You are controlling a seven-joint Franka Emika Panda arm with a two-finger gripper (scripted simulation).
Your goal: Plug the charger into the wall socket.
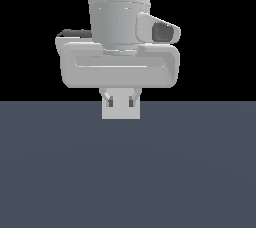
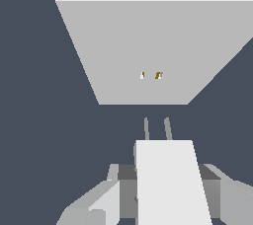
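Nearest the wrist camera: charger, a plain light-grey block, clamped between the fingers that flank it on both sides. Closed down to the block's width, no wider, with nothing else in the grasp. Two thin grey prongs poking out of the block's front face, pointing toward the wall socket. Ahead of the prongs, that socket: a flat light-grey square plate, facing the charger, with two tiny dark holes near its centre. Clear strip of dark bench visible between prong tips and plate in the wrist view, so apart, not touching. Prongs roughly in line with the holes, perhaps a shade toward one side; hard to judge exactly from this angle. In the exterior view, the socket plate, a light-grey square behind the fingers, under the broad pale hand of the arm, low over the bench, black background behind. As for progress, judged from all this: pick-up done, charger lifted and turned to face the plate, approach well advanced. Left to do: close the remaining gap, fine-tune the alignment so each prong meets its hole, push home until block face meets plate. Insertion not yet begun.
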